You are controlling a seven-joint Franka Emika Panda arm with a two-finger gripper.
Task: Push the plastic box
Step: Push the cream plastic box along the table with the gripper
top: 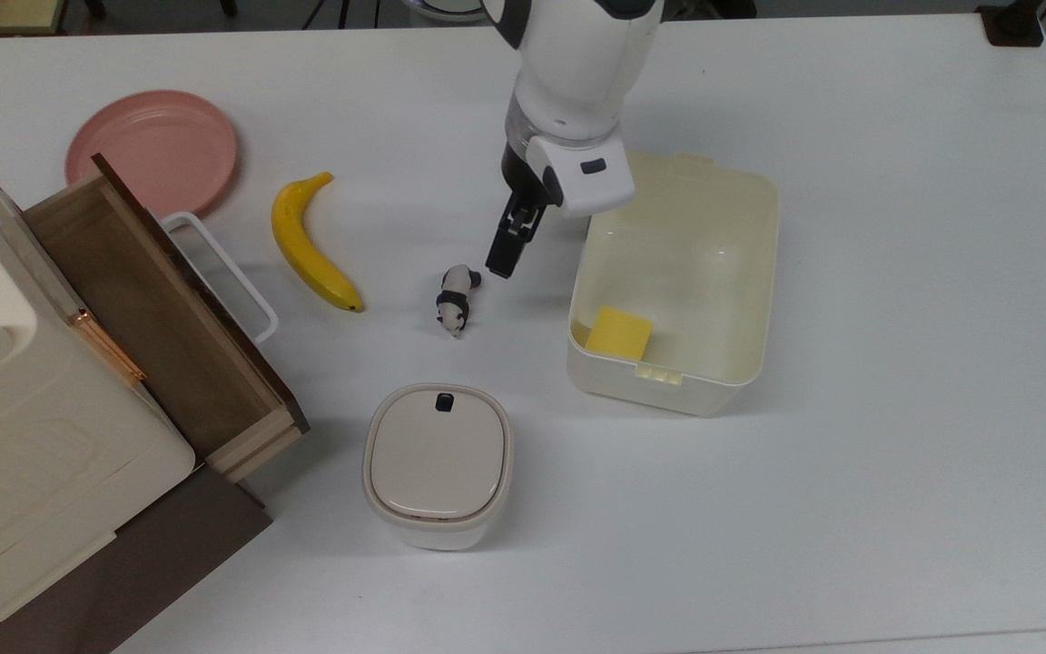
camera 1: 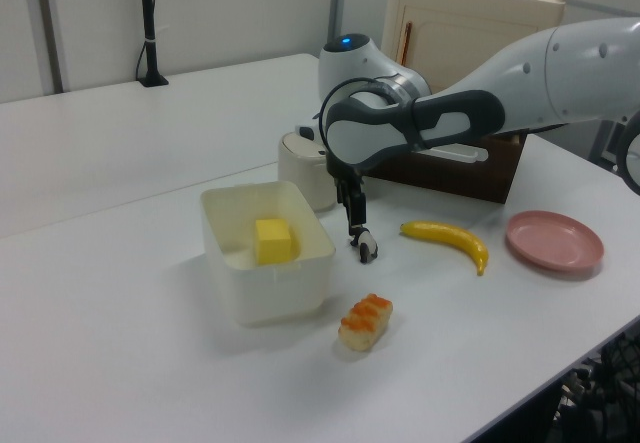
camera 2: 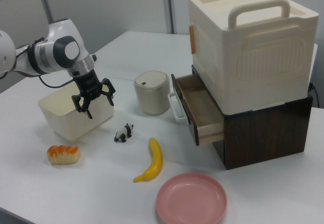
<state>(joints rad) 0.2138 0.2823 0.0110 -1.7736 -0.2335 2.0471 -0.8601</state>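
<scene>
The plastic box [top: 668, 391] is a large cream-white open tub on the white table, right of centre in the top view, with a yellow block [top: 618, 333] inside near its front wall. In the left view the box [camera 1: 270, 298] stands at centre, and in the right view [camera 2: 71, 123] it sits at the left behind the gripper. My gripper [top: 503, 259] hangs fingers-down and open with nothing in it. It is just off the box's left wall in the top view, between that wall and a small panda toy [top: 456, 300]. The left view shows the gripper [camera 1: 355, 225] low beside the box, as does the right view [camera 2: 89, 112].
A banana [top: 310, 245] and a pink plate [top: 152, 150] lie at the top view's left. A lidded white container [top: 437, 465] stands in front. A cabinet with an open wooden drawer [top: 160, 309] fills the left edge. A bread roll [camera 1: 365, 323] lies by the box.
</scene>
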